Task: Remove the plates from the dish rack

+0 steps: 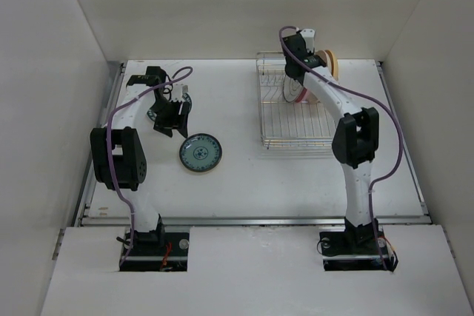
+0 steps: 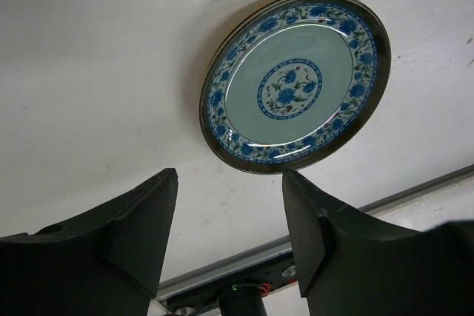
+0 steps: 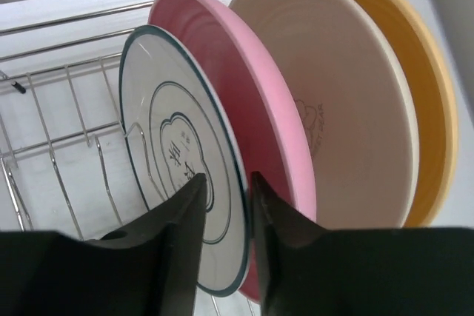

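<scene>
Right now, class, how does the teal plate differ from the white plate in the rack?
The teal plate lies flat on the table; the white plate stands on edge in the rack. The teal plate has a blue flower pattern; the white plate has thin dark rings. Nothing touches the teal plate; the white plate's rim sits between the right gripper's fingers. Both are round.
</scene>
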